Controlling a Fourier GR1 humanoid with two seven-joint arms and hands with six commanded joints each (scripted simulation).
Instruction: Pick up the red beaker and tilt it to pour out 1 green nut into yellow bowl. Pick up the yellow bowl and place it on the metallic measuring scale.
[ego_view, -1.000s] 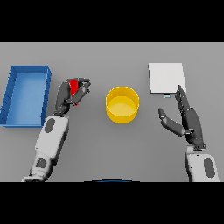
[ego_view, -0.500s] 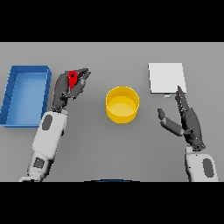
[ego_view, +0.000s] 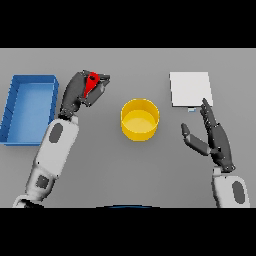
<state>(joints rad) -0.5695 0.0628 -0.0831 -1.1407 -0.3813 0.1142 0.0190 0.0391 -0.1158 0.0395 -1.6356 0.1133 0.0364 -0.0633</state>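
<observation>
Right hand: near right, fingers straight and relaxed, holding nothing; keep it idle.
Yellow bowl: centre of the table, upright and apart from both hands; likely light and stiff, so you would take it by the rim.
Left hand: far left, fingers curled round the red beaker.
Red beaker: small, probably light and slick; hold its sides firmly while you tilt.
Metallic measuring scale: far right, bare.
Blue tray: left edge.
</observation>
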